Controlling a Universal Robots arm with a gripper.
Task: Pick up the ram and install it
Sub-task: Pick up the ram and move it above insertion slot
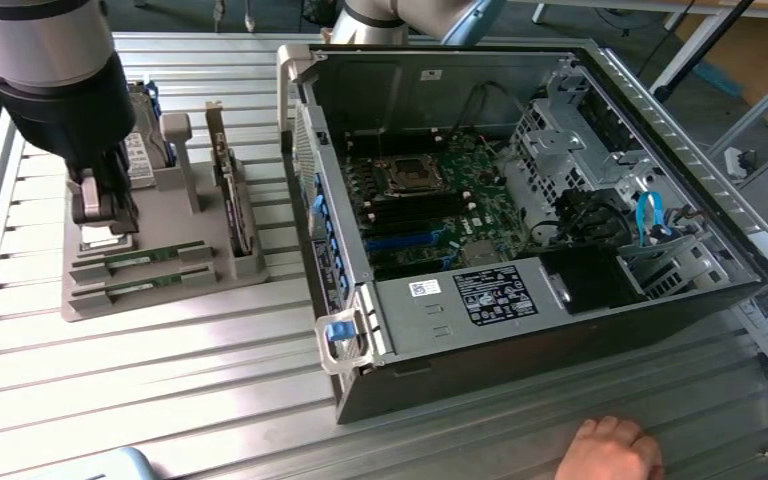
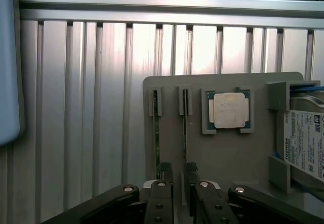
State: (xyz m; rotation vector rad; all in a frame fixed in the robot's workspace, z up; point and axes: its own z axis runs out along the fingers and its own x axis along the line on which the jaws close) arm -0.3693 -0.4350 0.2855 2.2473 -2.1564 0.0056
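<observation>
Exterior view: gripper [image 1: 104, 218] hangs low over the gray holder [image 1: 157, 300] on the slatted tabletop [image 1: 157, 400], at the exterior view's left. Open computer case [image 1: 518, 200] sits well apart at the exterior view's right, motherboard [image 1: 438, 200] exposed. A person's hand [image 1: 611, 450] rests on the tabletop by the case's near edge. An upright dark card [image 1: 233, 200] stands in the holder.

Both ram sticks stand on edge in parallel slots of the holder. First ram stick [image 1: 140, 261] is nearer the gripper, second ram stick [image 1: 137, 290] just beside it. Neither is lifted.

Wrist view adds the close detail. Gripper [image 2: 177, 173] has its fingers [image 2: 162, 183] spread, with bare holder [image 2: 223, 158] showing in the gap and nothing pinched. First ram stick [image 2: 186, 128] and second ram stick [image 2: 156, 133] run side by side, and each one's end reaches under a fingertip. Whether the fingers touch them cannot be told. The silver processor chip [image 2: 230, 108] sits in its own recess just beside the first ram stick. A hard drive [image 2: 304, 143] with a white label stands in the holder past the chip. A pale blue object [image 2: 7, 57] shows at the frame edge.
</observation>
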